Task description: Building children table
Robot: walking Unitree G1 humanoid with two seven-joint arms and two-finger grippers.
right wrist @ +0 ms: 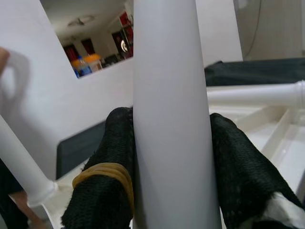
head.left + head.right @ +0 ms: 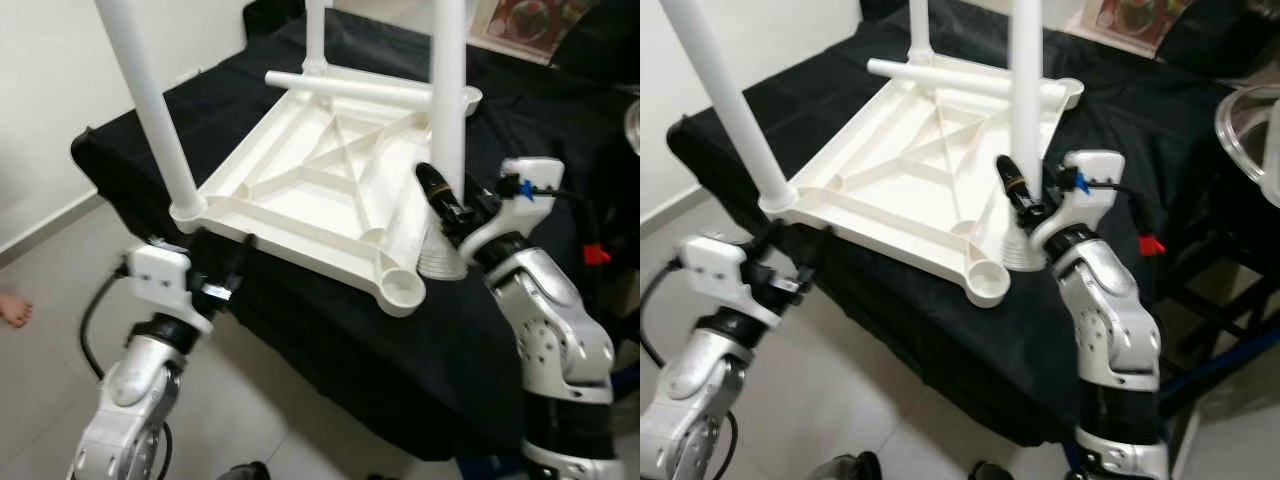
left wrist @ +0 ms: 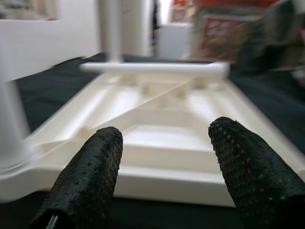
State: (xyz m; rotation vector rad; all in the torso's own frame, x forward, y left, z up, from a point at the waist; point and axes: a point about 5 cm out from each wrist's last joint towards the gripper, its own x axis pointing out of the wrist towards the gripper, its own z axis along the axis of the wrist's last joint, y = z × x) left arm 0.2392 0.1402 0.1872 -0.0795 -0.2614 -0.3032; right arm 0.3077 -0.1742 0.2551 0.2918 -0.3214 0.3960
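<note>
The children's table top (image 2: 320, 190) is lying upside down on a desk (image 2: 330, 340) draped in black cloth, ribbed underside facing up, its near-left corner reaching the cloth's near edge. At that corner one leg (image 2: 150, 110) is already standing in its socket, leaning a little leftward. Just below it the left end effector (image 3: 162, 171) is hovering with its two fingers spread wide and holding nothing, pointed at the rim of the top. Farther back a second leg (image 2: 315, 35) is standing at the far corner, and a loose leg (image 2: 365, 88) is lying across the far side. At the near corner an empty socket (image 2: 400, 287) is waiting. To the right, the right end effector (image 2: 450, 205) is clamping a fourth leg (image 2: 448, 90), fingers pressed on either side of the tube, its flared foot (image 2: 440, 262) hanging just right of the empty socket, in the air above the cloth.

The risk, I'd say, is that the leg is entering the socket off-axis and jamming, or that pushing down there is sliding the whole top toward the edge, since nothing is bracing it. The leaning left leg could also be knocked loose by the open fingers.
</note>
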